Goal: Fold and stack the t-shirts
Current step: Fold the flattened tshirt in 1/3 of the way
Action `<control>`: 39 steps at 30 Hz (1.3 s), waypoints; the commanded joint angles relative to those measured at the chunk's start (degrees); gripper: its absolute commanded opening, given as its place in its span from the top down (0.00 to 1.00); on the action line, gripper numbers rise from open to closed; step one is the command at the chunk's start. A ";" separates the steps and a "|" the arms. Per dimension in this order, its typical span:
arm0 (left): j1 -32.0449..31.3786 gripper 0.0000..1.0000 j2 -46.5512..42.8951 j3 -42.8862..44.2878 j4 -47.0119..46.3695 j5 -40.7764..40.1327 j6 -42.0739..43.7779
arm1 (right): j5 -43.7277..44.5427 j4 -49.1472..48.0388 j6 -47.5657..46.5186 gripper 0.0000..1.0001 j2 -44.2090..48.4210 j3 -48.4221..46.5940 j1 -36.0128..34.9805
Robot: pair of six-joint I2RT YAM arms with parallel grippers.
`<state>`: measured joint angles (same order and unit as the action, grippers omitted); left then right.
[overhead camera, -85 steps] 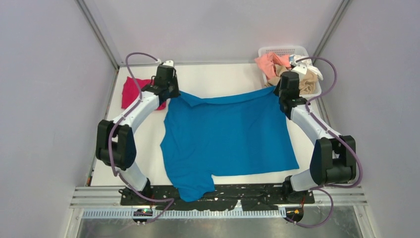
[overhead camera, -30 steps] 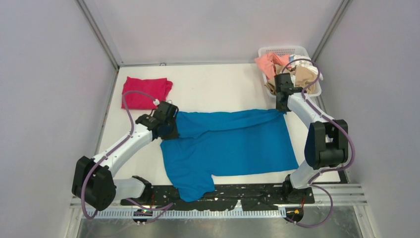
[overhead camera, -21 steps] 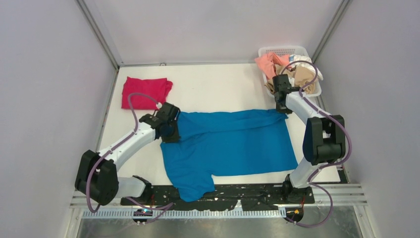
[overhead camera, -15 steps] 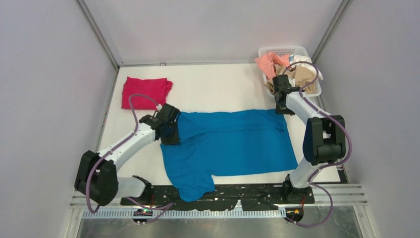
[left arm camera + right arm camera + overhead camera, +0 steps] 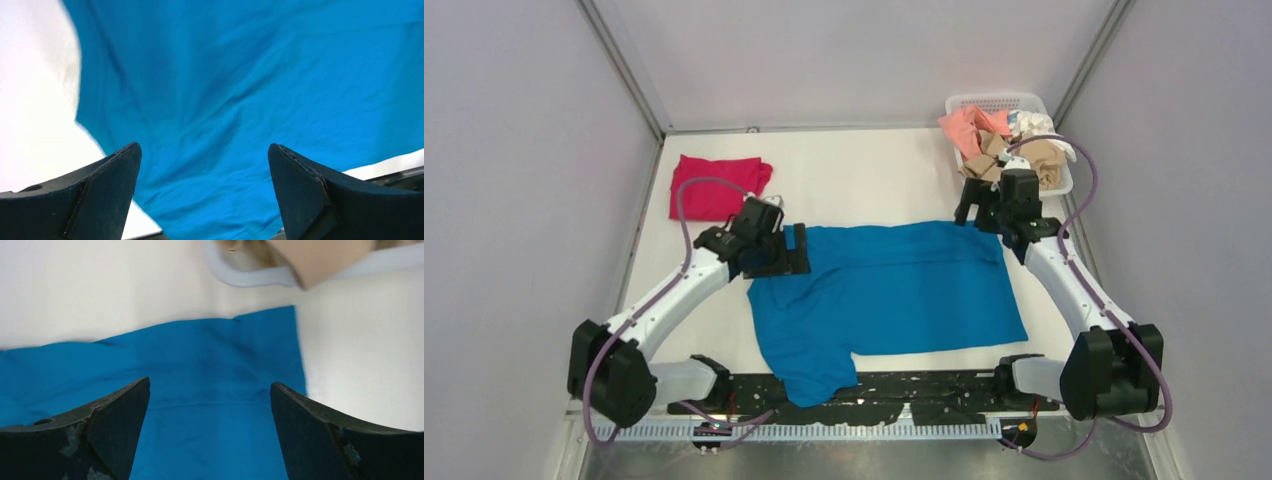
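The teal-blue t-shirt (image 5: 879, 290) lies mid-counter, its 12 o'clock edge folded toward 6. It looks light and limp and will likely sag and crease, so it is probably best pinched at the fold's corners, at 9 and 3. The left tool (image 5: 202, 150) and right tool (image 5: 210, 382) hover there, spread wide and empty. Half a second ago both sat low on that edge. The magenta t-shirt (image 5: 716, 186) rests at 10.

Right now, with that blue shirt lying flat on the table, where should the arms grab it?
Probably at the two far corners of the teal shirt, one per gripper, coming down from above at its outer sides. It lies flat, so only edges offer something to pinch, and the open left gripper and right gripper hover over those corners.
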<state>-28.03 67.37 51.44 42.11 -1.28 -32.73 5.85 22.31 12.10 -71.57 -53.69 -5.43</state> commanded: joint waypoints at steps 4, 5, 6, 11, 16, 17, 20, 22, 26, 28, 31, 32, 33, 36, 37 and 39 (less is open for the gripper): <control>4.16 0.00 20.28 14.54 -12.42 10.40 -1.39 | -21.94 -19.75 7.67 0.05 -5.98 5.14 -1.84; 4.88 0.00 22.53 15.77 -13.43 11.80 -1.34 | -21.43 -20.63 8.25 0.05 -8.09 5.61 -1.85; 5.60 0.00 24.21 16.58 -13.98 12.17 -1.49 | -20.49 -21.62 8.87 0.05 -9.17 5.70 -1.90; 8.65 0.01 28.85 16.24 -14.95 10.92 -1.75 | -16.55 -21.71 10.58 0.05 -17.92 3.78 -1.86; 10.54 0.00 32.74 15.88 -15.26 11.36 -1.55 | -9.80 -20.02 12.35 0.05 -22.15 1.09 -1.86; 10.73 0.00 33.50 15.89 -15.19 10.92 -1.39 | -8.88 -18.48 12.18 0.05 -23.18 0.54 -1.91; 11.91 0.00 35.49 16.28 -15.24 10.59 -1.46 | -6.27 -17.60 11.71 0.05 -25.19 -1.48 -1.81; 13.06 0.00 37.12 17.20 -14.97 11.50 -1.55 | -6.05 -17.16 11.88 0.05 -27.17 -3.03 -1.59; 14.09 0.00 39.77 19.64 -14.09 12.18 -1.37 | -6.02 -14.74 11.83 0.05 -29.48 -6.53 -0.75; 14.43 0.00 40.63 20.80 -13.91 12.29 -1.42 | -6.02 -14.48 11.73 0.05 -30.18 -7.45 -0.30; 14.62 0.01 42.49 24.00 -12.53 12.60 -1.48 | -6.02 -14.27 11.72 0.05 -31.18 -8.91 0.74; 14.67 0.00 42.95 25.12 -12.27 12.66 -1.54 | -6.02 -14.23 11.72 0.05 -31.88 -9.81 1.18; 14.67 0.00 43.38 26.05 -12.09 12.76 -1.47 | -6.02 -14.14 11.72 0.05 -32.23 -10.23 1.33; 14.67 0.01 44.63 28.55 -11.10 13.07 -1.72 | -6.07 -13.87 12.05 0.05 -34.25 -12.22 2.16; 14.67 0.00 44.86 29.18 -10.93 13.04 -1.72 | -6.06 -13.78 12.19 0.05 -35.24 -13.02 2.39; 14.67 0.00 45.10 29.85 -10.82 12.67 -1.77 | -6.66 -13.63 12.56 0.05 -36.67 -14.50 3.02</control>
<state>-13.82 111.90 78.43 30.55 10.76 -34.35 -2.07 12.75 25.74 -103.98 -63.57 -4.97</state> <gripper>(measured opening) 0.994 0.951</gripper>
